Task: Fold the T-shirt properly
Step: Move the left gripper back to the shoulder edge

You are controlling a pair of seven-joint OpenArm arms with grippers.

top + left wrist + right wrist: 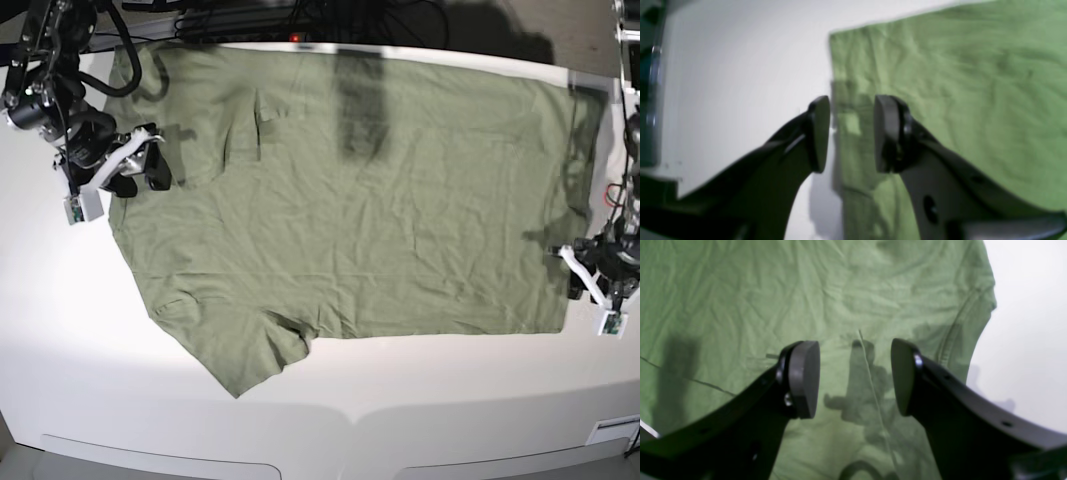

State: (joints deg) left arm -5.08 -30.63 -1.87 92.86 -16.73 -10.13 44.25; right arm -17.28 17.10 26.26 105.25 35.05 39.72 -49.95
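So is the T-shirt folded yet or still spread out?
Spread out. The T-shirt lies flat, wrinkled, across the table, one sleeve out at the front edge; the other is folded in over the body.

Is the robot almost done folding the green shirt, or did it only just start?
Only just starting. Done: the T-shirt lies spread flat on the white table, wrinkled, with the back-left sleeve folded in over the body. In hand: nothing is gripped. The left gripper is open over the shirt's edge, and the right gripper is open above the cloth near a sleeve. Left: grabbing it and the remaining folds.
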